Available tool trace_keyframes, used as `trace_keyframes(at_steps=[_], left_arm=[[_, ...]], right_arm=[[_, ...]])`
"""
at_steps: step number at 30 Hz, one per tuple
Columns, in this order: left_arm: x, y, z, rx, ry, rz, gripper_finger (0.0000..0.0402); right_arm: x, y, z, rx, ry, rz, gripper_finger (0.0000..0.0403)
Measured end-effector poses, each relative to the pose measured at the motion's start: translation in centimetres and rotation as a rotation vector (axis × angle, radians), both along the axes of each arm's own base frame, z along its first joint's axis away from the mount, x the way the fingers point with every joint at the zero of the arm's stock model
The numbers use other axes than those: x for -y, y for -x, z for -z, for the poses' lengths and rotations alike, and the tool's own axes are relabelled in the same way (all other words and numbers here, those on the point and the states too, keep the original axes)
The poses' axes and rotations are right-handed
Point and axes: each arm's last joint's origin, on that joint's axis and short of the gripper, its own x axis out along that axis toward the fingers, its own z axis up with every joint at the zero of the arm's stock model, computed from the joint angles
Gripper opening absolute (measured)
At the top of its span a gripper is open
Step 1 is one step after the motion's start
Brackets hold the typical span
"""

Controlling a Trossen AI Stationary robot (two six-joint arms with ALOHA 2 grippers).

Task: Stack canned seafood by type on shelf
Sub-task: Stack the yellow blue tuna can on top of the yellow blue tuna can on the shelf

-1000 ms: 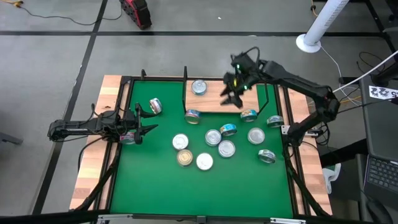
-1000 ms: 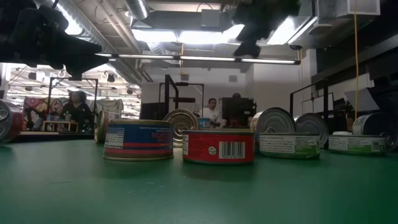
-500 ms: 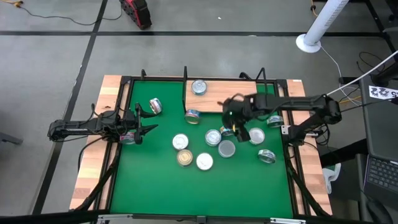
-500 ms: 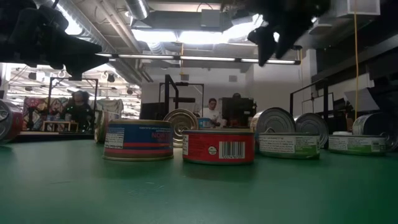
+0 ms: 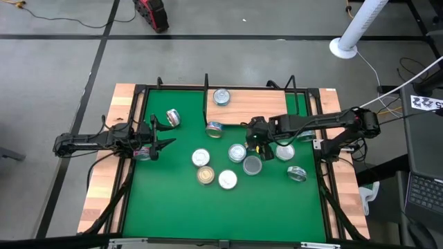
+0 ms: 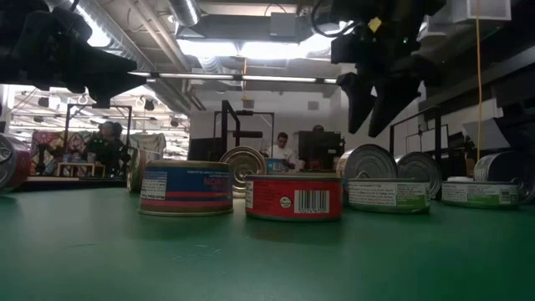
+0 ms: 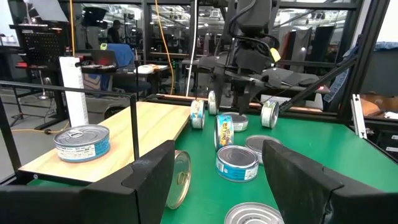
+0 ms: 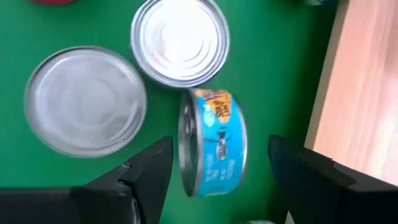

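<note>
Right gripper poised over the cluster of tins near the middle of the tabletop's green mat, jaws spread wide and empty, straddling a teal-labelled tin that stands on its edge. Probably lined up this way so the two fingers can close on the tin's flat faces. Two more tins lie flat just beside it, silver lids up. Shelf toward the far edge of the tabletop, bearing a single tin laid flat; likely the start of a stack for one type. Remaining tins scattered on the mat below the shelf, one resting against its near rail.

Left gripper parked at the left edge of the tabletop, jaws likewise open and empty, kept clear of the working arm.
</note>
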Motion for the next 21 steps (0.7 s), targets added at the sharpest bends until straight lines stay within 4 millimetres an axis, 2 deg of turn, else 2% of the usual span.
trace_keyframes(at_steps=[4, 15, 21], left_arm=[[0.0, 0.0, 0.0, 0.0, 0.0, 0.0, 0.0239], [0.0, 0.0, 0.0, 0.0, 0.0, 0.0, 0.0239], [0.0, 0.0, 0.0, 0.0, 0.0, 0.0, 0.0239]], right_arm=[[0.4, 0.2, 0.3, -0.012, -0.013, 0.017, 0.0259], [3.3, 0.5, 0.4, -0.004, -0.145, 0.103, 0.0259], [3.4, 0.5, 0.4, 0.002, -0.212, 0.086, 0.0259]])
